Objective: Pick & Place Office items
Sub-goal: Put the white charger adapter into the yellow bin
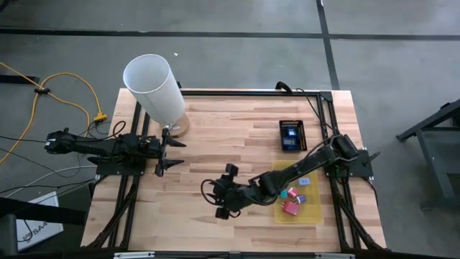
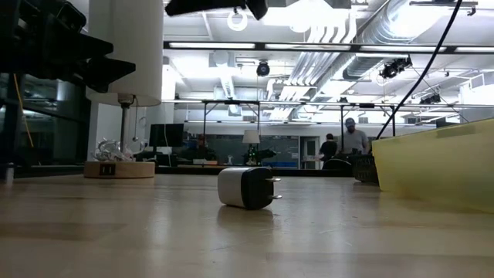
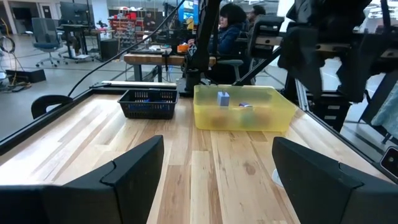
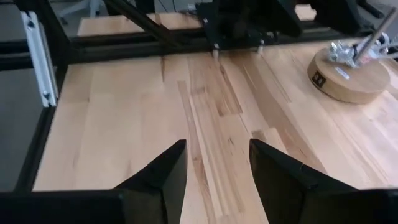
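— Entry: office items (image 1: 292,201); whereabouts?
— Heaped in the yellow tray (image 1: 315,216), at 4 o'clock on the table in the high view; pink, red, blue and cyan pieces; too small to give any long axis. Also logged: white plug block (image 2: 247,188), on its side on bare wood in the low view, prongs toward the tray; not found in the high view.
— Nearer arm?
— Right gripper (image 1: 220,196), mid-table; fingers (image 4: 158,171) apart, empty; aimed toward 10 o'clock, away from the tray, itself near at 3 o'clock; judged to need turning about before any reach.
— Other arm?
— Left gripper (image 1: 168,150); parked at 9 o'clock beside the white cylinder (image 1: 154,88); fingers apart, holding nothing; well apart from the tray.
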